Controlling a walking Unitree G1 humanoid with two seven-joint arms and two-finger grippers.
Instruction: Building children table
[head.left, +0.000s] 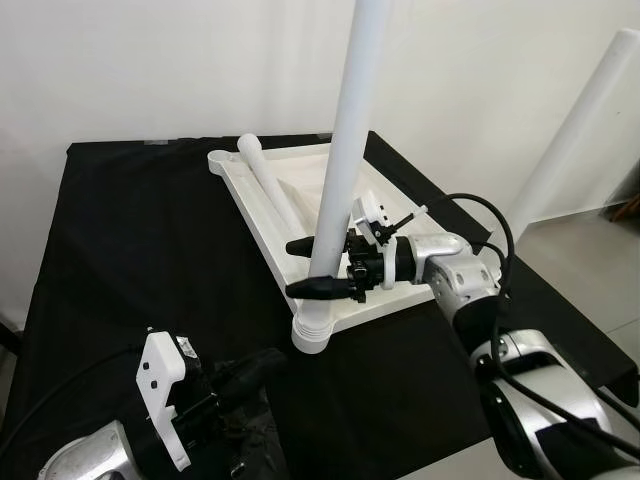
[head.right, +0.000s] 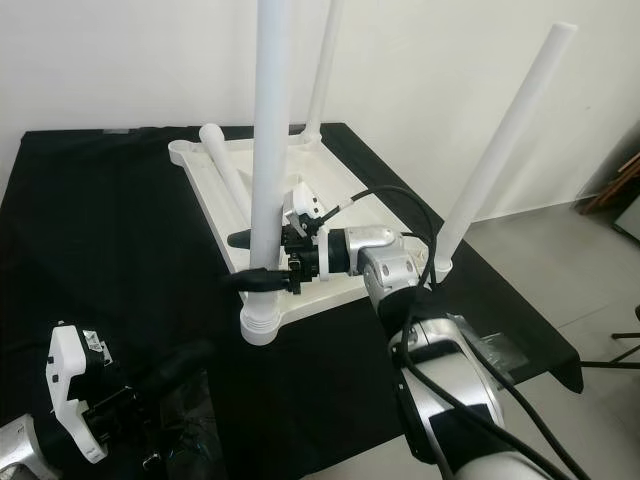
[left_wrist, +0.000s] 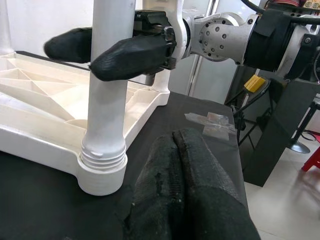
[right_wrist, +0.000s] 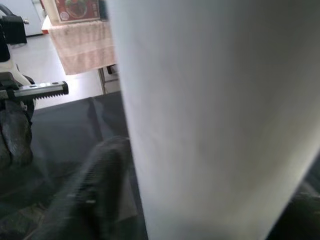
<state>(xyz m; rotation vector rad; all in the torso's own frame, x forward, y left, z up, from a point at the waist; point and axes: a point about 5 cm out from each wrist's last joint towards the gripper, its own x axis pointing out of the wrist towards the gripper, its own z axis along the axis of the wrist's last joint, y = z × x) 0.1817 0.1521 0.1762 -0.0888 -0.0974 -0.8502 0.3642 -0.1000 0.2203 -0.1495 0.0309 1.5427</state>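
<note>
On the desk covered with a black cloth (head.left: 130, 230) lies the white plastic tabletop (head.left: 300, 190), turned upside down so that its ribbed underside faces up. A long white plastic leg (head.left: 340, 170) stands upright in the round threaded socket (head.left: 312, 335) at the near corner of the tabletop. Some thread is visible above the socket in the left wrist view, so I judge that the leg is not fully screwed in.

The right gripper (head.left: 315, 268) reaches in from the right, and its two black fingers are on both sides of this leg, a little above the socket, grasping it. The left gripper (left_wrist: 182, 185) is held above the cloth, near and to the left of the socket, with its fingers clenched together and holding nothing.

Another white leg (head.right: 505, 140) is standing at the right corner, and one more (head.right: 322, 65) at the far corner. A loose white leg (head.left: 265, 180) lies on the underside of the tabletop at the far left.

The step in hand seems to be the mounting of the near leg. The next move probably calls for turning the leg around its own axis while keeping it vertical, so that the thread does not cross. The tabletop may turn on the cloth, so the left gripper could hold it.
</note>
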